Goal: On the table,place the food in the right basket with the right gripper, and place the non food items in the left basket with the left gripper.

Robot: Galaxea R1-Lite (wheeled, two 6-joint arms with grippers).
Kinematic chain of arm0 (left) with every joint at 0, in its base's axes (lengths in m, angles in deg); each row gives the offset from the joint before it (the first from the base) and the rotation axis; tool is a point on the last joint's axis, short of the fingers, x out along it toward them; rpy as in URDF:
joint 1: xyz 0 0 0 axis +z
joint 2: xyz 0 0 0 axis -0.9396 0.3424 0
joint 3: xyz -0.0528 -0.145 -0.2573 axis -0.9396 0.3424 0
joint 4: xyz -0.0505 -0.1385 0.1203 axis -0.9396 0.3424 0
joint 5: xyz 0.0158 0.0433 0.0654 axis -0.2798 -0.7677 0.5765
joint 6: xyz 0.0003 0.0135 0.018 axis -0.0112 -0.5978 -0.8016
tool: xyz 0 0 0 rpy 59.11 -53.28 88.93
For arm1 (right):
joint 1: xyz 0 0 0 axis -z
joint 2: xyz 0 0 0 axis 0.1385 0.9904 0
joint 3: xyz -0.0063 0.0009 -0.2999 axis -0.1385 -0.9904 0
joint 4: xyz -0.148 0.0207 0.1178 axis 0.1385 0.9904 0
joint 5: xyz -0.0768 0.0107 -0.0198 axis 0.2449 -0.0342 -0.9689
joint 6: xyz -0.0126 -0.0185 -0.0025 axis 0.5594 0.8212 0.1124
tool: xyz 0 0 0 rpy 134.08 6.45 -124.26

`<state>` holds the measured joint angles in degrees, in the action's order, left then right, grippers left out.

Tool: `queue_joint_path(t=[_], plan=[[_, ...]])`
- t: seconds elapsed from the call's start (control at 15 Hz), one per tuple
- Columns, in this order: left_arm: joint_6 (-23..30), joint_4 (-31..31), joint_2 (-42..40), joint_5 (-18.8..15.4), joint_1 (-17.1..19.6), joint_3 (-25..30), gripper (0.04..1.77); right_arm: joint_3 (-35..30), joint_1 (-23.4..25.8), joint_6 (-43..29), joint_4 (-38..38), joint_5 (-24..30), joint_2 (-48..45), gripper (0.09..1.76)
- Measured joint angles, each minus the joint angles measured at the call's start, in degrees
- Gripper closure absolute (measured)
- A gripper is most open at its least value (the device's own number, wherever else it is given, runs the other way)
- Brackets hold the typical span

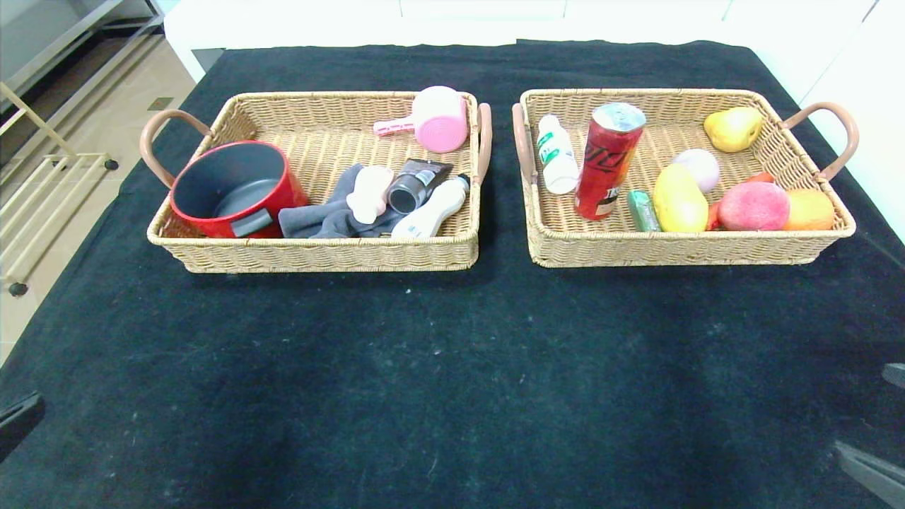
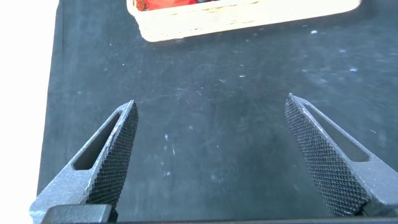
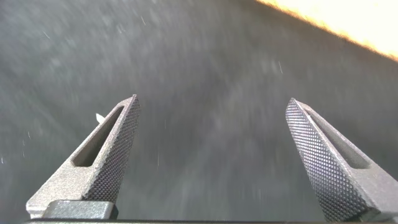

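Two baskets hold everything; nothing lies loose on the table (image 1: 452, 367). Going from the largest, the left basket (image 1: 318, 251) carries a red pot, then the non-food things: the white curvy bottle (image 1: 431, 208), the dark tube (image 1: 417, 185) and the pale pink tube (image 1: 368, 192), on a grey cloth. The right basket (image 1: 679, 247) holds the red can (image 1: 606, 161) upright, the peach (image 1: 753, 206) among other fruit, and the small white bottle (image 1: 556, 154) lying by its left wall. The sorting looks finished. The left gripper (image 2: 211, 155) hovers over bare cloth near its basket, jaws spread wide and empty; the right gripper (image 3: 211, 155) likewise, spread and empty. Next, I judge, both arms need only park.
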<state>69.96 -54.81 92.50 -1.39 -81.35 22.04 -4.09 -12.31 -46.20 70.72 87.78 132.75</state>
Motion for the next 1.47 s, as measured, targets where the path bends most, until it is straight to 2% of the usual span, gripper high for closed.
queue_joint_path(t=[0.2, 0.33, 0.53, 0.6, 0.73, 0.93, 1.13, 1.27, 1.4, 1.47], plan=[[-1.19, 3.46, -5.10, -6.69, 5.90, -1.62, 0.10, 2.90, 0.30, -0.22, 15.79, -5.68, -10.03, 0.14], [-1.37, 6.45, -8.23, -14.12, 12.74, -3.22, 0.10, 7.19, 0.67, -0.29, 26.39, -9.63, -16.98, 0.14], [-1.46, 10.52, -12.59, -28.48, 25.76, -4.93, 0.10, 10.34, 1.66, -0.24, 32.77, -15.77, -25.33, 0.14], [-1.46, 11.57, -14.24, -32.37, 28.93, -4.71, 0.10, 10.45, 2.18, -0.22, 34.12, -16.96, -27.43, 0.14], [-1.22, 12.20, -16.46, -34.44, 31.24, -3.19, 0.10, 9.68, 3.17, -0.29, 35.96, -17.74, -31.04, 0.14], [0.33, 12.26, -17.77, -33.04, 26.99, -1.87, 0.09, 6.90, 3.83, -0.30, 36.24, -18.62, -35.30, 0.14], [1.67, 11.37, -18.13, -32.23, 24.32, 0.17, 0.09, 3.45, 4.00, -0.30, 36.32, -18.80, -38.42, 0.14], [2.06, 10.83, -18.10, -29.72, 18.81, 0.30, 0.09, 1.94, 4.02, -0.30, 36.23, -18.86, -39.45, 0.14], [2.78, 10.89, -18.27, -24.93, 11.79, 0.09, 0.09, 1.22, 4.02, -0.30, 36.13, -18.86, -40.16, 0.14], [3.60, 10.65, -18.79, -23.94, 10.25, 0.96, 0.09, 0.89, 4.08, -0.30, 36.13, -18.81, -40.68, 0.14]])
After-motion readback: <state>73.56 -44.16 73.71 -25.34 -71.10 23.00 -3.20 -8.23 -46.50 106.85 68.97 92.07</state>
